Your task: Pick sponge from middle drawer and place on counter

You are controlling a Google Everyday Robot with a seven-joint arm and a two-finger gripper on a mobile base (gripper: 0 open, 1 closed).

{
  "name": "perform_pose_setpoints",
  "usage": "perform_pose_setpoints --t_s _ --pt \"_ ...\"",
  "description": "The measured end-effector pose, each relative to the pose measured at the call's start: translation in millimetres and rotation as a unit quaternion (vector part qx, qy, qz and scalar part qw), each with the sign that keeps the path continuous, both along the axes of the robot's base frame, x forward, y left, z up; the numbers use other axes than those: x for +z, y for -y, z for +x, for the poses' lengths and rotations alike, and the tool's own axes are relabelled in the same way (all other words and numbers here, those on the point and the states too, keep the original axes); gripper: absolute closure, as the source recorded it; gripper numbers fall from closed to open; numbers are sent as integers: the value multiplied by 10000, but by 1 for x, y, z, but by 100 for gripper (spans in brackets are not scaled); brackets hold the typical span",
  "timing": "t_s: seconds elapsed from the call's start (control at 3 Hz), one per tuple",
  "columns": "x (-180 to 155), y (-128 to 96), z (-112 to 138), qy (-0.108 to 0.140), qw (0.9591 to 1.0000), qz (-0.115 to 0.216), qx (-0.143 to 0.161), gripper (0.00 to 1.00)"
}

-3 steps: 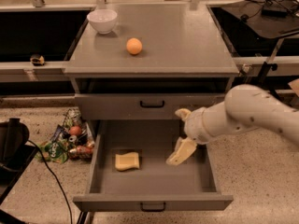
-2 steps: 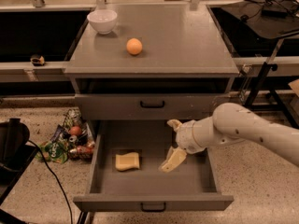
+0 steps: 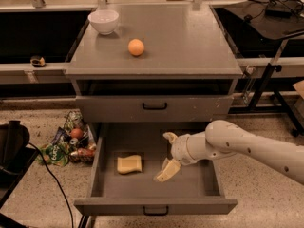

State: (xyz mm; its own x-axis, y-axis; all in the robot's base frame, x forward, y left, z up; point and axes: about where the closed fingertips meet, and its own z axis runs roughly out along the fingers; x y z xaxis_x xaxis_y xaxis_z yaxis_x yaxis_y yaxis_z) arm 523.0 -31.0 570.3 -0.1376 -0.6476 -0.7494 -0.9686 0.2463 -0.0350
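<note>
The pale-yellow sponge (image 3: 129, 164) lies flat in the left half of the open middle drawer (image 3: 190, 189). My gripper (image 3: 166, 156) hangs above the drawer, just right of the sponge and apart from it. Its two cream fingers (image 3: 166, 170) are spread open and hold nothing. The white arm reaches in from the right. The grey counter (image 3: 190, 42) is the top of the cabinet above.
A white bowl (image 3: 103, 21) and an orange ball (image 3: 136, 47) sit on the counter's left half. A shut drawer with a black handle (image 3: 155, 107) is above the open one. A pile of snack packets (image 3: 71, 144) and a black cable (image 3: 52, 175) lie on the floor left.
My gripper has moved left across the drawer, from its right side toward the sponge. The sponge has not moved.
</note>
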Motion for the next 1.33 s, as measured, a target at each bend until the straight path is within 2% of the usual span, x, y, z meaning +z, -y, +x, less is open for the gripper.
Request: perform_pose_setpoints --t_s 0.33,0.67,1.33 --pt "-35 -7 16 7 10000 -37 12 0" --pt "-79 -17 45 121 9999 -65 54 0" --pt "-143 -60 88 356 9990 163 223 0"
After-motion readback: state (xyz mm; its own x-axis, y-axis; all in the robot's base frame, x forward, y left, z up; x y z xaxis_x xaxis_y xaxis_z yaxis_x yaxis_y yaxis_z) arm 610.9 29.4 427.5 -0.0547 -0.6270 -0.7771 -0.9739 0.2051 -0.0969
